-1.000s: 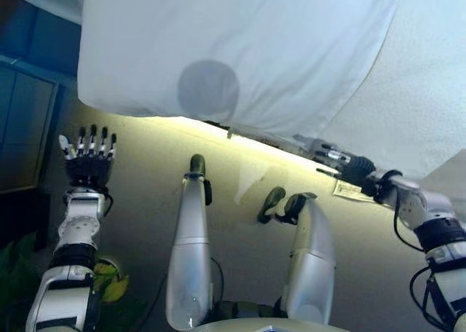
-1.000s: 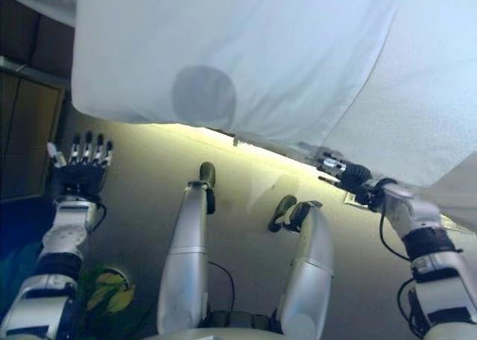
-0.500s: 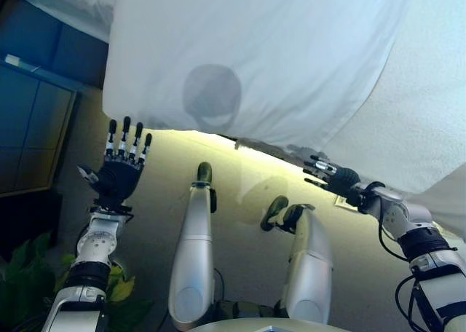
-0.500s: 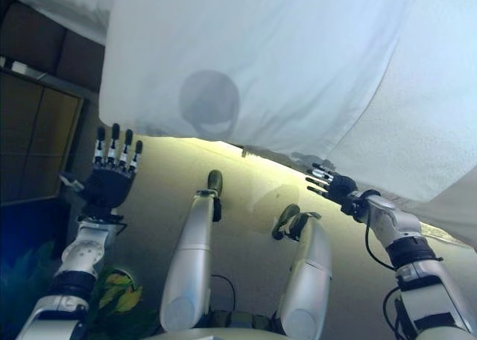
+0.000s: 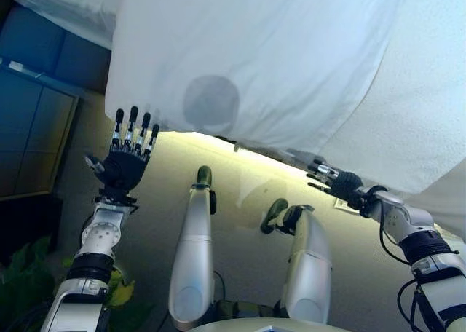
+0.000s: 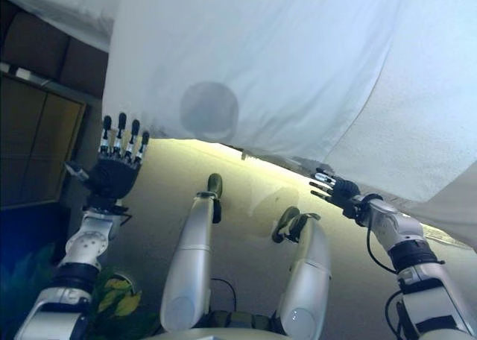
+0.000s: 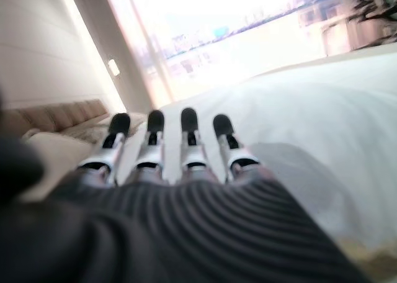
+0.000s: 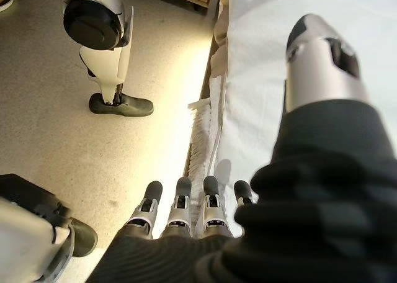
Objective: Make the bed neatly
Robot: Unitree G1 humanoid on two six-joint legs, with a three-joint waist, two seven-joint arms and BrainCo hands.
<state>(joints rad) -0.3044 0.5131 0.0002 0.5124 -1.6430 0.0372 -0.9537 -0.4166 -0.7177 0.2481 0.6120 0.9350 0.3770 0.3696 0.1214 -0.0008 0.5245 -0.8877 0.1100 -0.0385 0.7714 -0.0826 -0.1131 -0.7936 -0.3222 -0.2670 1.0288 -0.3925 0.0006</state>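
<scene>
much of sheet (image 5: pixel 277 62) beyond view

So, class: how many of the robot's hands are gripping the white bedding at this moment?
0. The left hand is held open below the white bedding's hanging edge, holding nothing. The right hand reaches with straight fingers to the edge at the bed's side, not curled round any cloth.

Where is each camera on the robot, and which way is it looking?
Eye views: on the head, looking down at the white sheet, with left hand and right hand open.
Left wrist view: along straight fingers over the bed.
Right wrist view: along fingers at the sheet's hanging edge.
All views share the sheet.
</scene>
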